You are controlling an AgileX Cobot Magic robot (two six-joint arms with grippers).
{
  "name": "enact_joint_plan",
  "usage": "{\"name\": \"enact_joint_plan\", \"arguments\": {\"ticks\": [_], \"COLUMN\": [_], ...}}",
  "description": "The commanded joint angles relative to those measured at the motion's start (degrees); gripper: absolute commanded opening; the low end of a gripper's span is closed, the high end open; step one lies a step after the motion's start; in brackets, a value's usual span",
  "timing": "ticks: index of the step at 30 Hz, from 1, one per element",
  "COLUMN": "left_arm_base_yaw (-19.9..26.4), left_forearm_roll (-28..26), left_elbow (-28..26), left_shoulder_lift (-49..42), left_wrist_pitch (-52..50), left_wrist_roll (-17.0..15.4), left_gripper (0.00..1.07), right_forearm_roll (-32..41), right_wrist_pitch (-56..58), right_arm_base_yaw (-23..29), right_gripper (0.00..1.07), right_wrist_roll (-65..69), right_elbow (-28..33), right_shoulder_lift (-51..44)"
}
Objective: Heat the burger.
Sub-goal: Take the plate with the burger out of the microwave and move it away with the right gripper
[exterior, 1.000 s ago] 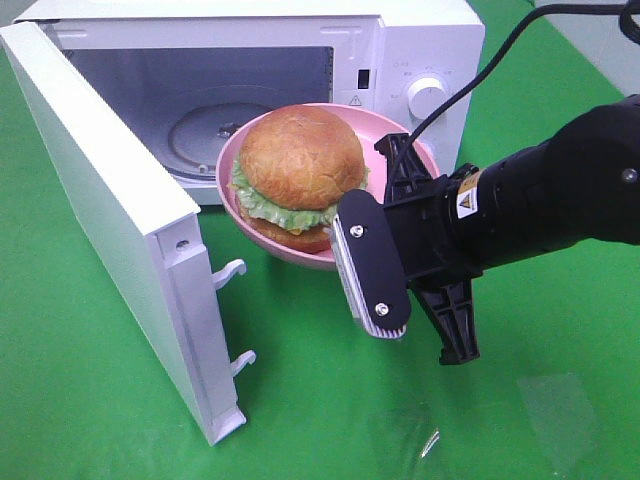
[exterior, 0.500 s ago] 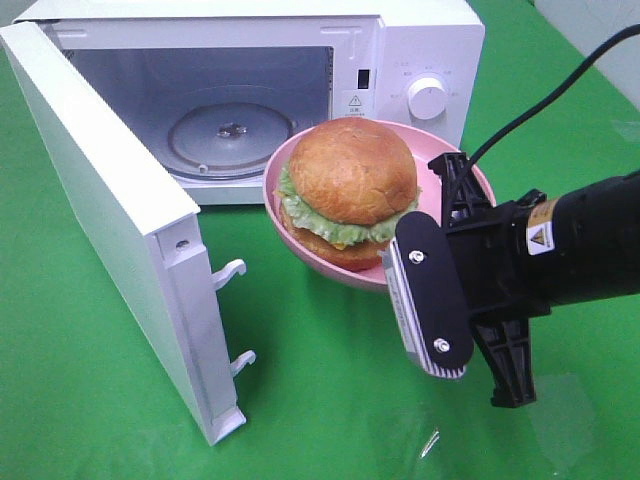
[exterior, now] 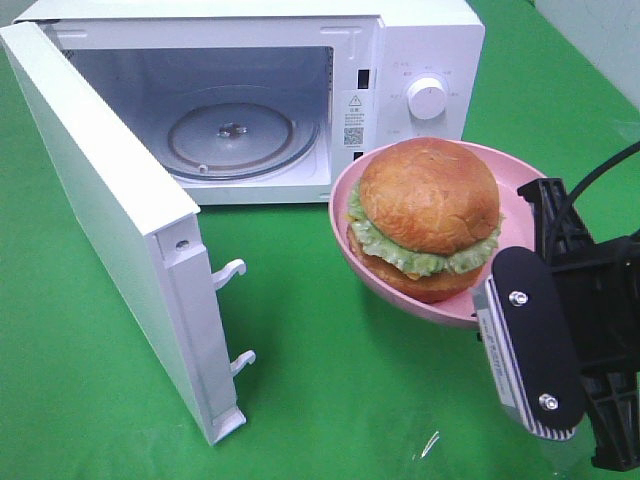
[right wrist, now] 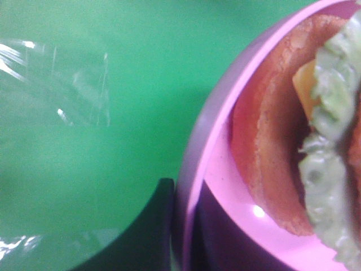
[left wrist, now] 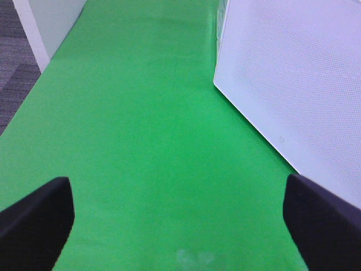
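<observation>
— Grip at the claw, right side first?
— Closed tight: right gripper (exterior: pixel 495 305) pinching the rim of pink plate (exterior: pixel 372 282), one finger outside the wall and one inside, as shown in the wrist view. No contact with the food itself.

— Position of the load?
— Seated in the middle of the plate: burger (exterior: pixel 428 205), bun uppermost, lettuce frill and a sliver of cheese showing at the edge. Plate apparently held off the green cloth (exterior: pixel 330 380), in front of the control panel of the microwave (exterior: pixel 420 40), to the right of the cavity and outside it.

— Handling character?
— Judged light, soft and loosely stacked; layers liable to slide or squash under direct pinching. Best carried by the stiff plate rim, as here, and kept level. Smooth rim and one-sided hold: some risk of tipping or slipping.

— Route to the heating position?
— Open and clear: door (exterior: pixel 90 200) swung wide to the left, glass turntable (exterior: pixel 232 132) bare. Plate being carried away from the microwave.

— Other claw?
— Spread wide with nothing between the jaws: left gripper (left wrist: pixel 180 221), above green cloth beside the outer face of the door, out of the overhead view.
</observation>
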Motion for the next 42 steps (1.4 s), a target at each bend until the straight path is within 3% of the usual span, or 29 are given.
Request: {"name": "enact_joint_plan", "arguments": {"ticks": [1, 11, 15, 28, 42], "left_arm_base_yaw": [0.1, 0.1, 0.1, 0.1, 0.1], "left_forearm_roll": [0.1, 0.1, 0.1, 0.1, 0.1], "left_elbow": [0.1, 0.1, 0.1, 0.1, 0.1], "left_shoulder_lift": [-0.2, -0.2, -0.2, -0.2, -0.2], "left_wrist_pitch": [-0.8, -0.8, -0.8, -0.8, -0.8], "left_wrist_roll": [0.0, 0.0, 0.0, 0.0, 0.0], "left_gripper": [0.94, 0.94, 0.94, 0.94, 0.94], "right_forearm_roll": [-2.1, -10.8, -15.4, -25.9, -28.1], "right_wrist_pitch": [-1.7, 9.3, 15.5, 20.0, 24.4], "right_arm_base_yaw": [-0.3, -0.3, -0.3, -0.3, -0.3], "right_gripper": [0.0, 0.0, 0.0, 0.01, 0.01], "right_wrist_roll": [2.1, 17.7, 29.8, 47.7, 61.8], "right_elbow": [-0.2, -0.2, -0.2, -0.2, -0.2], "right_shoulder_lift": [-1.9, -9.1, -10.2, -10.2, -10.2]}}
